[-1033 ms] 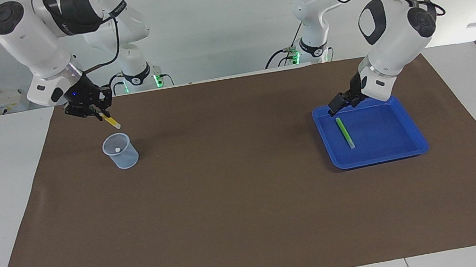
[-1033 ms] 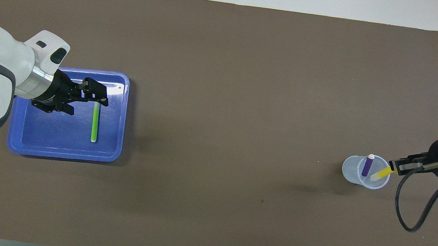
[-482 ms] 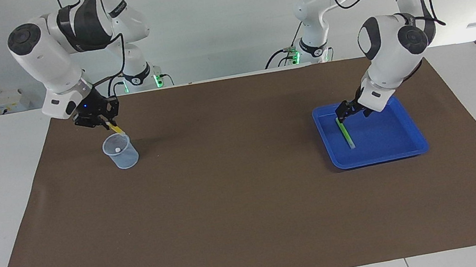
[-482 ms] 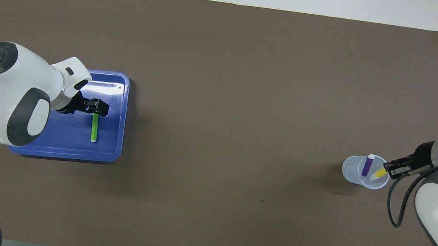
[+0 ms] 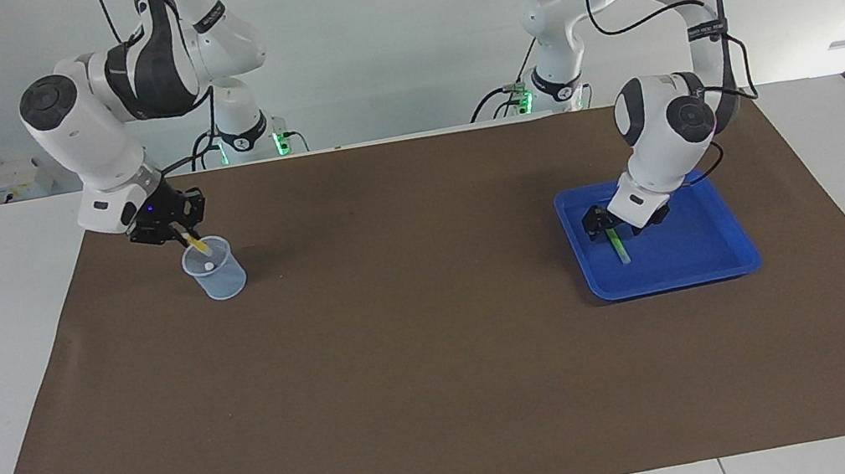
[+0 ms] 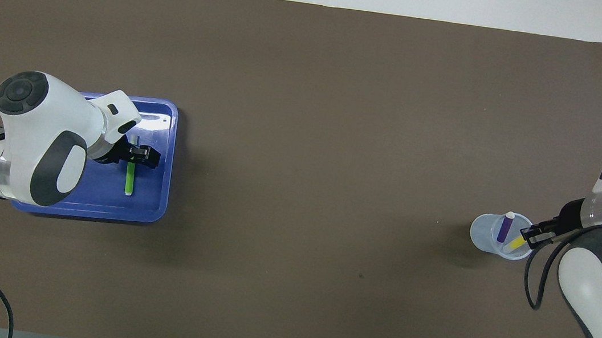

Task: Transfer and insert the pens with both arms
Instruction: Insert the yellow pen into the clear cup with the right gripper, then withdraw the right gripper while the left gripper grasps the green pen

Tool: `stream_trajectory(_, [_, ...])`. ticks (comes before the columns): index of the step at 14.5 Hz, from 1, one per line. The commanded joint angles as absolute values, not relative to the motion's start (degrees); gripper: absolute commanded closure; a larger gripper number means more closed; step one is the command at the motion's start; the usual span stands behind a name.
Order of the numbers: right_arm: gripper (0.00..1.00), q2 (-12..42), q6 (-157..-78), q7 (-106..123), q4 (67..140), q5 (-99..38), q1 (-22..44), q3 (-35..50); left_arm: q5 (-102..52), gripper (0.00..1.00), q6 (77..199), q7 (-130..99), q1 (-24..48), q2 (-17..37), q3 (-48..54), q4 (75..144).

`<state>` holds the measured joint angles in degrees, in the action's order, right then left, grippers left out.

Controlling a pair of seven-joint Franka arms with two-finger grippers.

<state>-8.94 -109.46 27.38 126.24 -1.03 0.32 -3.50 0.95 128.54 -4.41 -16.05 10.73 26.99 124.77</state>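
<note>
Pens: 3; cup: 1; tray: 1

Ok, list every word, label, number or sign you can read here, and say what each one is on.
Nothing here can be read.
Black bands on the left arm and the right arm: white lettering, too small to read.
Clear cup: any markings are too faint to read.
Blue tray, green pen: no text visible.
</note>
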Motion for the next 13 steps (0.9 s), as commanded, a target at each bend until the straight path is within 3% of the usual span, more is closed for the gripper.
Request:
stream_trajectory(1, [0.61, -9.4, -110.7, 27.8, 127.3, -0.5, -0.7, -2.8, 4.6, 0.22, 130.0, -4.1, -15.5, 11.4, 26.6, 125.2])
stream_trajectory(2, [0.41, -9.4, -110.7, 27.8, 127.2, -0.5, -0.5, -2.8, 5.1, 0.23, 129.9, -4.0, -15.5, 11.7, 26.6, 125.2])
stream_trajectory(5, [0.00, -8.9, -110.3, 27.9, 126.4, -1.4, -0.9, -2.7, 5.2, 0.37, 129.9, -4.0, -15.5, 11.9, 26.6, 125.2])
stream_trajectory(6, [0.00, -8.8, -109.7, 27.9, 125.1, -3.5, -0.8, -2.7, 5.2, 0.46, 129.9, -4.0, -15.5, 12.0, 26.6, 125.2])
stream_trajectory(9, [0.00, -9.1, -106.4, 27.1, 121.1, -13.2, -0.1, -2.3, 5.2, 0.93, 129.4, -4.1, -15.6, 12.0, 26.6, 124.7])
stream_trajectory(10, [0.00, -9.4, -105.7, 25.7, 120.4, -15.6, 0.1, -2.1, 5.2, 1.00, 129.1, -4.1, -15.6, 12.0, 26.6, 124.6])
stream_trajectory(13, [0.00, -9.6, -106.0, 22.9, 120.2, -26.6, 0.6, -0.7, 5.2, 1.00, 128.8, -4.1, -16.1, 12.0, 26.6, 124.2])
